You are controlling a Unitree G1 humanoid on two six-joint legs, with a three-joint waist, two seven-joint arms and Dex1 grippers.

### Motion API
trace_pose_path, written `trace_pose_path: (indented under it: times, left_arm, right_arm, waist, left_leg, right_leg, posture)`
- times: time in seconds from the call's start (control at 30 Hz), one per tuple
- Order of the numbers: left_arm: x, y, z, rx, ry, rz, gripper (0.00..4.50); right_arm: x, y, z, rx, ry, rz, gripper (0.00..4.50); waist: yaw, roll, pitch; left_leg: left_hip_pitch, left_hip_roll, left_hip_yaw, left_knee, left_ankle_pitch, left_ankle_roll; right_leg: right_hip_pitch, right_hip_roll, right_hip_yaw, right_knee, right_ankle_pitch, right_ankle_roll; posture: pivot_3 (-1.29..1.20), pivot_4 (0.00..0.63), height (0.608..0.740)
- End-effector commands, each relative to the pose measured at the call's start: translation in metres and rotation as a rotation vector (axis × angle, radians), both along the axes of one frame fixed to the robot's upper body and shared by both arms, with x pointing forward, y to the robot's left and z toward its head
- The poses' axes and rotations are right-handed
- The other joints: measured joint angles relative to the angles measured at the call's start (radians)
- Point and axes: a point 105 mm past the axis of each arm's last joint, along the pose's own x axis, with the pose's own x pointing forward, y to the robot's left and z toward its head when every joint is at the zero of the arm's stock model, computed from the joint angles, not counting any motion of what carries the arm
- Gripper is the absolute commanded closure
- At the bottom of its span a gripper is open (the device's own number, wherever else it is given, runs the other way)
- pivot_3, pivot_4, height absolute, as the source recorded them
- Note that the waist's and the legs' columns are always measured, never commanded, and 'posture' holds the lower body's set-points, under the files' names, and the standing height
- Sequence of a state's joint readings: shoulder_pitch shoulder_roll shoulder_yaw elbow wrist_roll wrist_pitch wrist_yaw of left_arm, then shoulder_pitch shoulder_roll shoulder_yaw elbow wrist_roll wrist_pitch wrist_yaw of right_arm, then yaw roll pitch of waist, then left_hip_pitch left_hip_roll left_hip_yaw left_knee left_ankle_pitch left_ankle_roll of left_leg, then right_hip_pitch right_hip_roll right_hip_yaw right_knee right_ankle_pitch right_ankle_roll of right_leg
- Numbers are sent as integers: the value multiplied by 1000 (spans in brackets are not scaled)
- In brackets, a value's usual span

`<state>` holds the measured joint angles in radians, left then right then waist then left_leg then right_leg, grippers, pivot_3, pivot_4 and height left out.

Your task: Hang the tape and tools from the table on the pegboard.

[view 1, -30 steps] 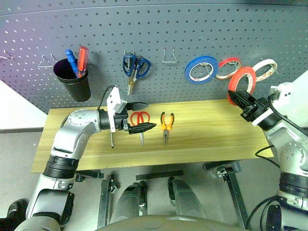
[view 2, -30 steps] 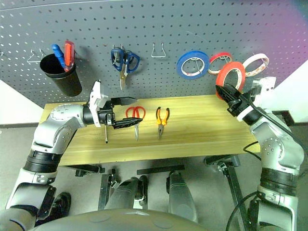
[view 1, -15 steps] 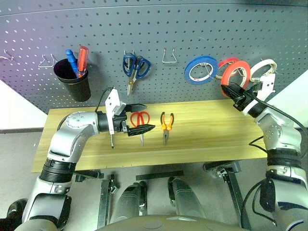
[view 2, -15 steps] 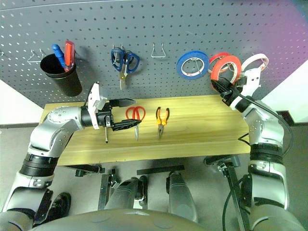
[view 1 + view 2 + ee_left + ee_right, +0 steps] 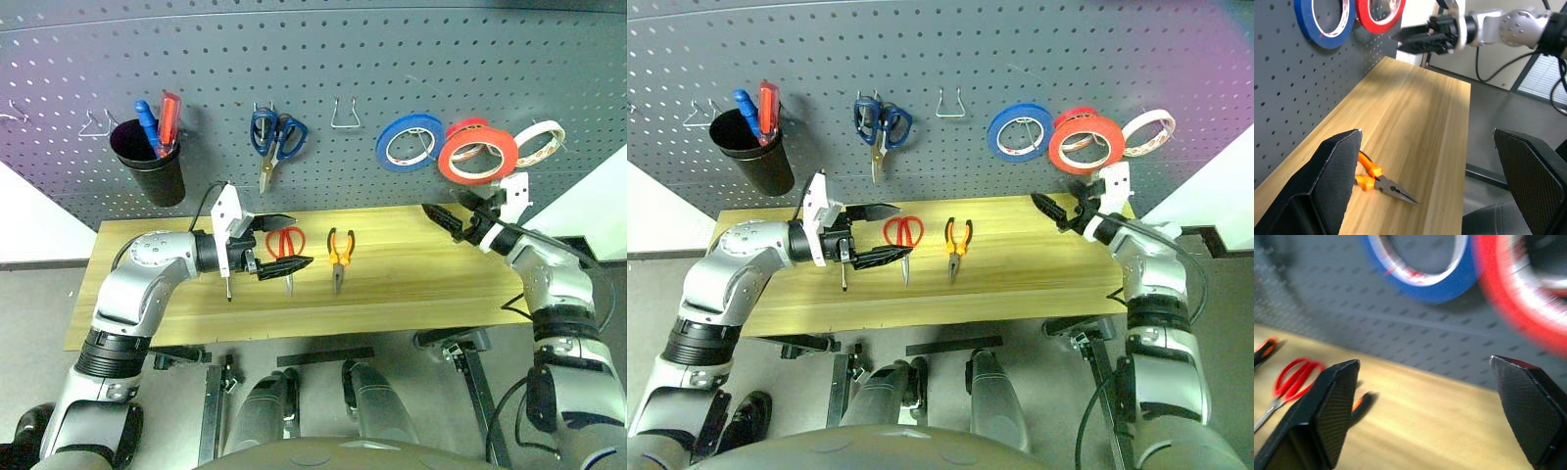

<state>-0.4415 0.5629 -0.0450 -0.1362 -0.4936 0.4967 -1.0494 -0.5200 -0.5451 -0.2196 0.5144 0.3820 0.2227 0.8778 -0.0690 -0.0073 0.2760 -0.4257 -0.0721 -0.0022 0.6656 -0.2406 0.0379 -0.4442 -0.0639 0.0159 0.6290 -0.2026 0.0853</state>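
A: Head views first; where is the tape?

B: The tape [image 5: 477, 155] hangs on the pegboard [image 5: 323, 59], overlapping the red roll with the white core [image 5: 466, 132], between the blue roll [image 5: 409, 141] and the white roll [image 5: 538, 143]; the right gripper [image 5: 457, 217] sits just below it above the far right corner of the table [image 5: 411, 284], fingers spread wide and holding nothing

A: And the tools?

B: On the tabletop, left of middle; the red-handled scissors [image 5: 286, 246], the pliers [image 5: 339, 255] just right of them, the screwdriver [image 5: 228, 286] nearer the left edge; the left gripper [image 5: 279, 240] hovers over the scissors, wide, empty

A: Left wrist view?

B: Its two fingers [image 5: 1327, 181] stand far apart; the pliers lie between them on the planks; the right gripper shows beyond the far end, under the tape

A: Right wrist view?

B: Fingers [image 5: 1332, 401] wide apart; tape and blue roll on the board ahead; scissors lie on the wood
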Motion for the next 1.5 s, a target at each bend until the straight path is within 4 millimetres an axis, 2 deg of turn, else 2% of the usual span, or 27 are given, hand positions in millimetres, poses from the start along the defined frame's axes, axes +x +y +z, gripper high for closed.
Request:
trace_pose_path:
  times: [0.03,0.17,0.27,0.37,0.47,0.57,0.7,0.8,0.87,0.93,1.07,1.17,1.23,1.37,1.47,1.5]
  left_arm:
    - [-3,3,11,-13,-44,-7,0]
    - [-2,9,9,-4,-42,10,0]
    - [-1,12,8,-1,-42,19,0]
    - [0,12,6,-1,-36,28,0]
    - [6,16,1,-5,-14,73,0]
    - [6,17,-12,31,-6,90,0]
    - [2,14,-8,6,-7,71,0]
    - [3,19,-4,0,-16,80,0]
    - [1,23,0,-13,-13,80,0]
    - [1,28,3,-7,-25,87,0]
    - [0,38,8,9,-39,114,0]
    - [-3,47,8,30,-42,138,0]
    - [-5,52,9,33,-44,156,0]
    - [-11,57,8,39,-38,174,0]
    - [-14,59,9,37,-35,184,0]
    - [-15,59,8,40,-32,186,0]
  right_arm:
    - [-13,16,1,13,-1,39,20]
    - [-27,34,-9,80,67,31,20]
    - [-35,50,-10,57,60,50,20]
    - [-34,47,-2,83,64,31,20]
    - [-42,57,9,67,31,125,20]
    - [-55,56,22,57,20,234,20]
    - [-60,50,27,56,77,294,20]
    - [-46,55,12,40,122,218,20]
    - [-39,66,2,7,126,185,20]
    - [-25,71,-4,59,141,100,20]
    - [-12,84,-21,-50,138,11,20]
    - [-2,98,-28,-22,165,-46,20]
    - [-2,112,-32,-56,156,-42,20]
    - [9,120,-43,14,229,-185,20]
    - [6,140,-48,-49,218,-165,20]
    - [6,141,-52,-64,237,-187,20]
  waist:
    - [1,0,0]
    - [-1,0,0]
    - [-1,0,0]
    - [0,0,0]
    - [2,0,0]
    - [1,0,0]
    - [1,0,0]
    - [-3,-1,-1]
    - [-4,-2,-2]
    - [-3,-2,-2]
    - [2,-2,-2]
    - [4,-3,-2]
    - [4,-3,-2]
    - [3,-3,-2]
    - [6,-3,-2]
    - [8,-3,-2]
  left_leg:
    - [0,0,0,0,0,0]
    - [0,0,0,0,0,0]
    - [0,0,0,0,0,0]
    - [0,0,0,0,0,0]
    - [0,0,0,0,0,0]
    - [0,0,0,0,0,0]
    - [0,0,0,0,0,0]
    - [0,0,-1,0,0,0]
    - [0,0,0,0,0,0]
    - [0,0,0,0,0,0]
    - [0,0,0,0,0,0]
    - [-1,0,0,0,0,0]
    - [-1,0,0,-1,0,0]
    - [-1,0,-1,-1,0,-1]
    - [0,0,-1,-1,0,-1]
    - [0,0,-1,-1,0,-1]
  right_leg:
    - [0,0,0,0,0,0]
    - [0,0,0,0,0,0]
    - [-1,0,1,1,0,0]
    - [-1,0,1,1,0,0]
    - [-1,0,0,0,0,0]
    - [-1,0,0,0,0,0]
    - [0,0,0,0,0,0]
    - [0,0,0,0,0,0]
    - [-1,0,1,0,0,0]
    - [-1,0,0,1,0,0]
    - [-2,0,0,0,0,0]
    - [-2,-1,0,0,0,0]
    - [-2,-1,0,0,0,-1]
    - [-2,0,0,1,0,-1]
    - [-3,0,0,1,0,-1]
    - [-3,0,0,1,0,-1]
  posture:
    - [-117,224,740]
    - [-118,225,740]
    - [-119,223,740]
    - [-124,220,740]
    - [-130,221,740]
    - [-132,219,740]
    - [-135,221,740]
    - [-133,220,740]
    - [-127,219,740]
    - [-108,220,740]
    - [-93,225,740]
    - [-68,230,740]
    - [-53,233,740]
    - [-33,237,740]
    - [-27,240,740]
    - [-20,244,740]
